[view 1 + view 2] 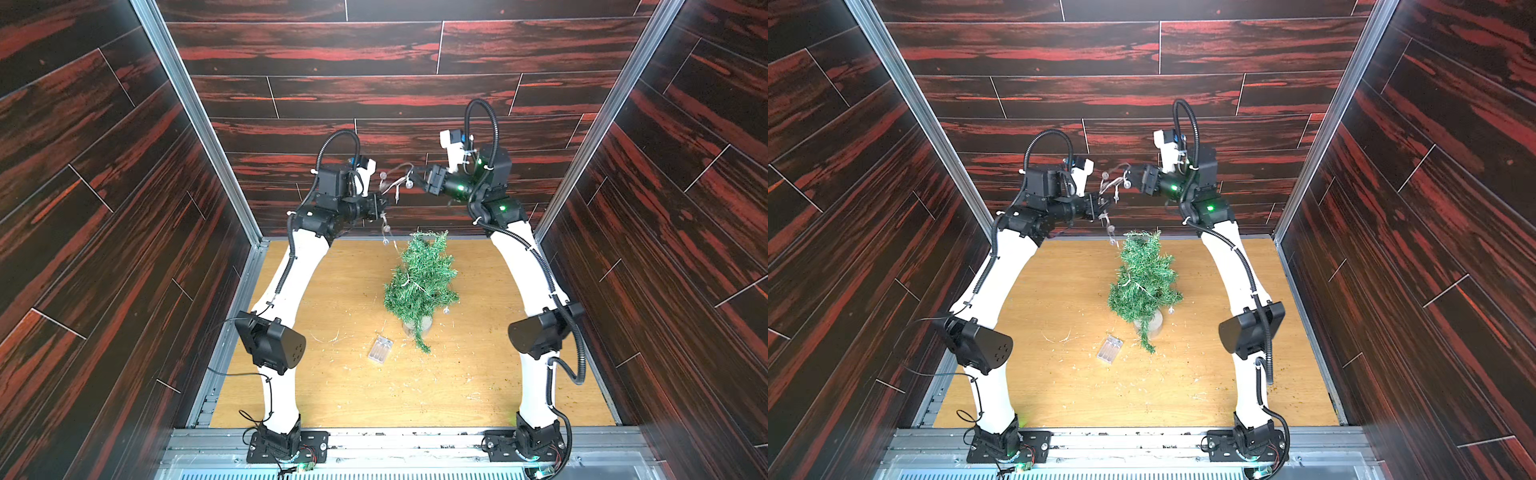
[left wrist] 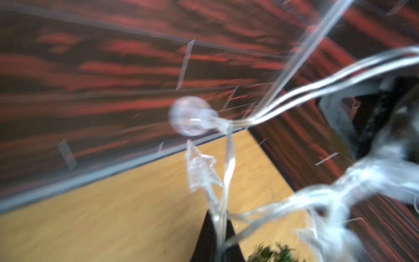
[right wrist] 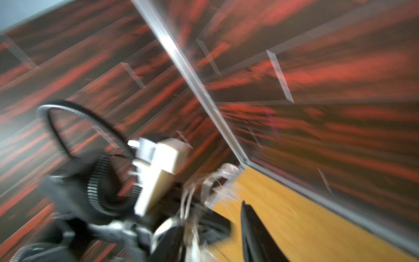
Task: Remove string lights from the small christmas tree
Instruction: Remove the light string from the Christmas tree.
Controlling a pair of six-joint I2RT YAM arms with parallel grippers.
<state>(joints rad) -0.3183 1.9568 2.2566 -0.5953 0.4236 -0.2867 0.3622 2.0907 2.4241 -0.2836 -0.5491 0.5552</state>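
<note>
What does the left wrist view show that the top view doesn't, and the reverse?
Left wrist only: close up, a round bulb of the string lights and their wire pinched in the shut left tool. Top view only: the battery box lying beside the base of the small christmas tree, and wire draped over its branches. Both: the left tool holding the lights above the tree, just a green blur in the wrist view.

Twin arms: curved white plastic link shells (image 1: 303,266), boxy black joint housings (image 1: 270,343), ribbed black cable conduits (image 1: 548,274), small green indicator lights (image 1: 502,208), flat black screw-fastened base plates (image 1: 316,442).
</note>
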